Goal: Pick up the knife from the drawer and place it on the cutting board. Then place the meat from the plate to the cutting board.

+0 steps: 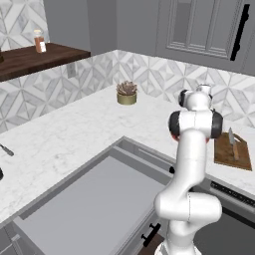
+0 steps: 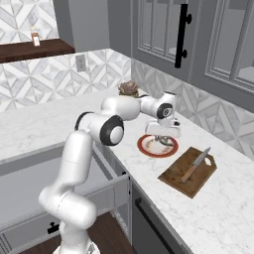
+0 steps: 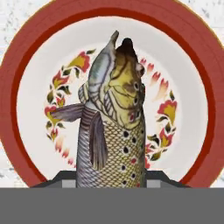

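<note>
The gripper (image 2: 161, 136) straddles the fish (image 3: 111, 127) on the plate (image 3: 26, 57), jaws across its long axis; grip uncertain.

Glossy white arm (image 1: 187, 164), rounded segments, dark grey joint rings

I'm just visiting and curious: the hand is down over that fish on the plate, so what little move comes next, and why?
Probably finishing the squeeze, then a short lift. The hand sits low over the plate, and the fish runs straight between its fingers, apparently not yet raised. The knife already lies on the cutting board, so the fish is what remains to move.
</note>
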Robot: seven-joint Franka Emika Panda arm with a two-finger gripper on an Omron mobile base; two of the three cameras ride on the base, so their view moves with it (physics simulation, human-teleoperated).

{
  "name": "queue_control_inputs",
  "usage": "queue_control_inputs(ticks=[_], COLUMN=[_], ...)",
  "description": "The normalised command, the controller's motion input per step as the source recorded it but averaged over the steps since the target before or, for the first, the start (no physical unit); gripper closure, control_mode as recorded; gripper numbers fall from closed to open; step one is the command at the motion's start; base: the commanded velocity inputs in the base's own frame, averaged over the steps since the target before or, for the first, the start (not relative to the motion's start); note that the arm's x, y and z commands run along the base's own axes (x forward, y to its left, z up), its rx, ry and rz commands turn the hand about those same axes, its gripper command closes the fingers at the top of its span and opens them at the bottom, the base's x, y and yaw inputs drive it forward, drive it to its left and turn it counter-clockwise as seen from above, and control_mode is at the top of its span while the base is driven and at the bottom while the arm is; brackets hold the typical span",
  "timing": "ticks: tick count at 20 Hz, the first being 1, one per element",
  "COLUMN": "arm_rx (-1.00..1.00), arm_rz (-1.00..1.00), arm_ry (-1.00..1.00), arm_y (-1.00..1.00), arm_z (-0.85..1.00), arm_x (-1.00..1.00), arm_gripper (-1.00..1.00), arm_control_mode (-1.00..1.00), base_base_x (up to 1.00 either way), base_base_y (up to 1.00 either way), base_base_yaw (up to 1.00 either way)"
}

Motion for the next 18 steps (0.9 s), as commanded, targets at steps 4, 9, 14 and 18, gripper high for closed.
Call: queue_control_inputs(ticks=[4, 9, 14, 18], arm_rx=[0.00, 0.00, 0.00, 0.00], arm_rz=[-0.01, -0.05, -0.02, -0.04], arm_ry=[0.00, 0.00, 0.00, 0.00], arm_y=[-0.36, -0.46, -0.65, -0.58], arm_z=[0.50, 0.13, 0.00, 0.00], arm_x=[-0.98, -0.92, -0.50, -0.14], arm_gripper=[1.00, 1.00, 1.00, 1.00], arm_control_mode=[-1.00, -1.00, -1.00, -1.00], base_base_x=[0.00, 0.00, 0.00, 0.00], base_base_y=[0.00, 0.00, 0.00, 0.00], base_base_yaw=[0.00, 0.00, 0.00, 0.00])
